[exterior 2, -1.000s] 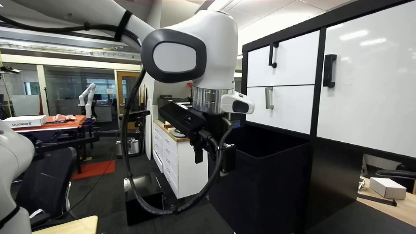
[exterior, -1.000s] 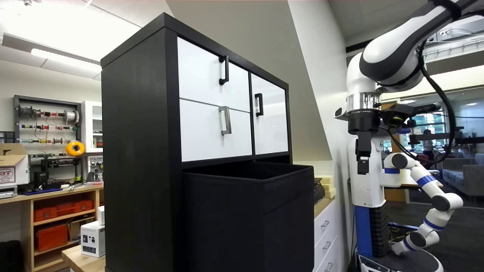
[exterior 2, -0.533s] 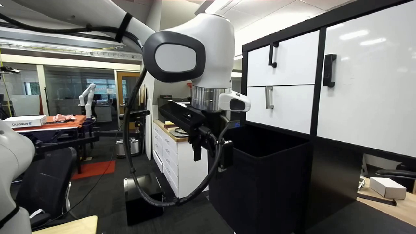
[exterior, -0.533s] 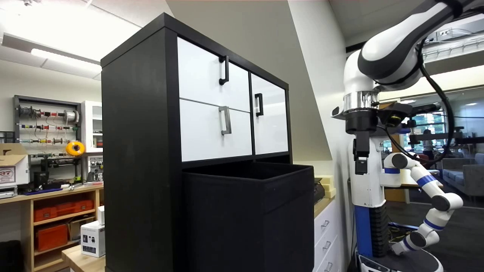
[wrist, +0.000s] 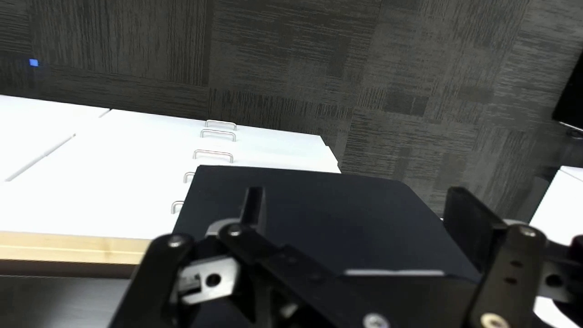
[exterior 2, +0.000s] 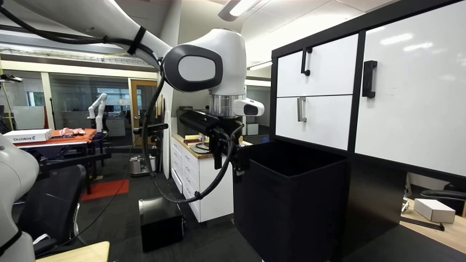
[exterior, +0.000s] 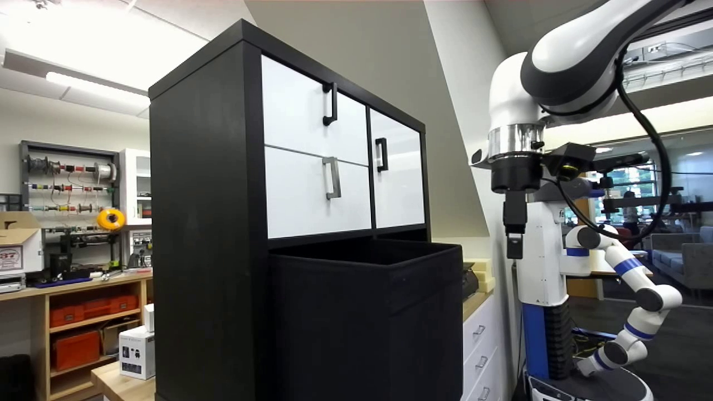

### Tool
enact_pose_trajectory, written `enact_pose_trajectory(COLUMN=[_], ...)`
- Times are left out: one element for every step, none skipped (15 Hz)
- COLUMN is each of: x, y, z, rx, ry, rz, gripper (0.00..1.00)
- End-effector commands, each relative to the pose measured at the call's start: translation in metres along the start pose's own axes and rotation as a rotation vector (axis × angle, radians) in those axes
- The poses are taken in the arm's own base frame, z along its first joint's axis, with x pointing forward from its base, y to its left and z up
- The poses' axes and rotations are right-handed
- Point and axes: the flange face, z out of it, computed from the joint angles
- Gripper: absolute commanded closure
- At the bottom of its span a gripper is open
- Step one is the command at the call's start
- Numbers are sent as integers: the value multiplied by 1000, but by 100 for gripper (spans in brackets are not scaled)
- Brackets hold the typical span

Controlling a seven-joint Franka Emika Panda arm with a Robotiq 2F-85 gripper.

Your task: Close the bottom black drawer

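The bottom black drawer (exterior: 334, 328) is a large matte black box under the white drawer fronts. It stands pulled out from the black cabinet (exterior: 200, 223), its top open, in both exterior views (exterior 2: 291, 207). My gripper (exterior: 514, 248) points down in front of the drawer, apart from it, with its fingertips near the height of the drawer's rim. In an exterior view the gripper (exterior 2: 228, 168) partly overlaps the drawer's front edge. In the wrist view the gripper (wrist: 355, 191) is open and empty, fingers wide apart, with the black drawer (wrist: 328, 209) behind and below them.
White-fronted drawers (exterior: 301, 206) with handles sit above the black drawer. A white drawer unit (exterior 2: 214, 185) with a wooden top stands beyond. A black box (exterior 2: 160, 222) is on the floor. Another robot (exterior: 543, 267) stands behind my arm.
My arm and gripper have moved left in both exterior views, rising somewhat in one of them. The black drawer has not moved. The gripper has not visibly taken hold of anything.
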Motion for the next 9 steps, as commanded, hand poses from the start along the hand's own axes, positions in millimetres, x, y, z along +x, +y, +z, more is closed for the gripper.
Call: enact_pose_trajectory(x=[7, 8, 8, 7, 5, 3, 1, 0, -1], y=[-27, -34, -41, -47, -53, -58, -65, -71, -78], z=[9, 13, 18, 24, 32, 40, 48, 56, 64], rx=[-25, -28, -32, -39, -49, -55, -58, -62, -68], ry=[47, 53, 63, 73, 84, 93, 104, 116, 133], rz=[82, 100, 116, 131, 145, 162, 180, 196, 214], gripper=[0, 0, 0, 0, 0, 0, 0, 0, 0])
